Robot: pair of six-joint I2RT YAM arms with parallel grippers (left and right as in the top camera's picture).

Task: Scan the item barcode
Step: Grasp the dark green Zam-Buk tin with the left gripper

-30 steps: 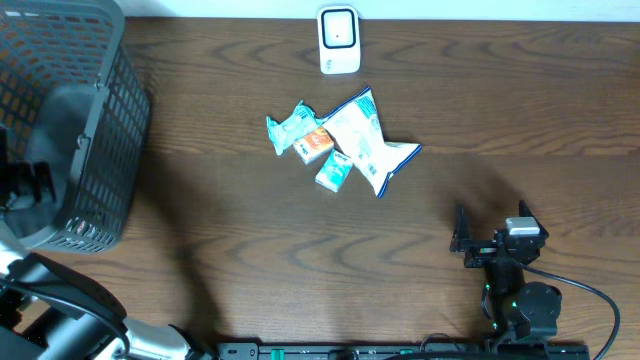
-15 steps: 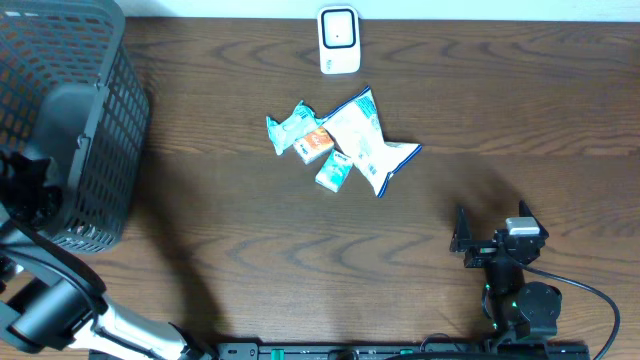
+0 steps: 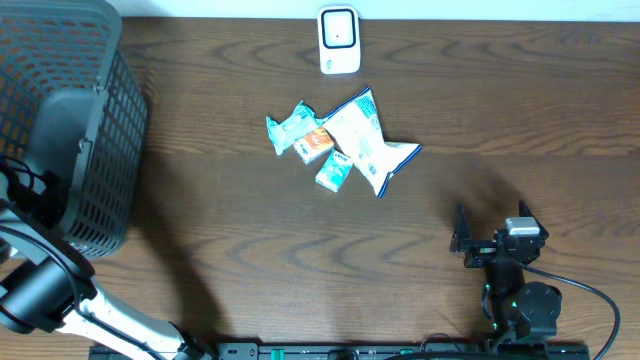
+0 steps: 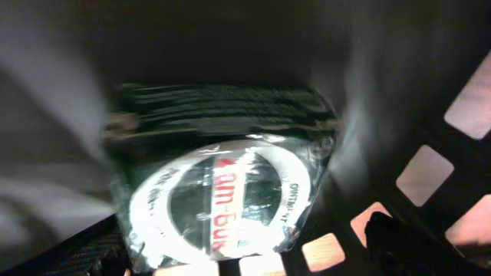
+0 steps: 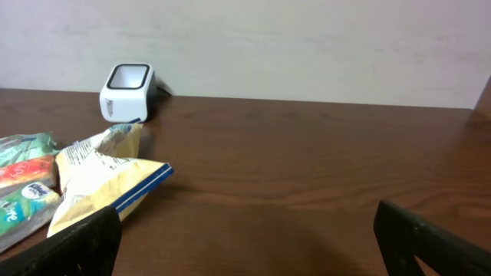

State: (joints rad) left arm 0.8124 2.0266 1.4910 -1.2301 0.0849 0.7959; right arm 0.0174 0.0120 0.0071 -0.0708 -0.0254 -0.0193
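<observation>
The left claw [image 3: 28,192] hung released inside the basket [image 3: 100,120] at 9 o'clock, over a green packet [image 4: 219,192] lying loose. The right claw [image 3: 462,238] sat spread wide at 5 o'clock. The snack pile [image 3: 365,140] lay mid-counter, at 6 o'clock of the scanner [image 3: 339,40]. Lifting an outer packet, barcode toward the scanner, seemed best. The counter [image 3: 250,250] lay open around the pile, but the basket wall crowded the left arm.

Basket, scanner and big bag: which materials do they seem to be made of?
Basket: likely rigid dark plastic, matte; moulded grid of holes.
Scanner: white plastic, smooth, slight gloss.
Bag: thin printed film, probably plastic; it creases and crumples.
</observation>
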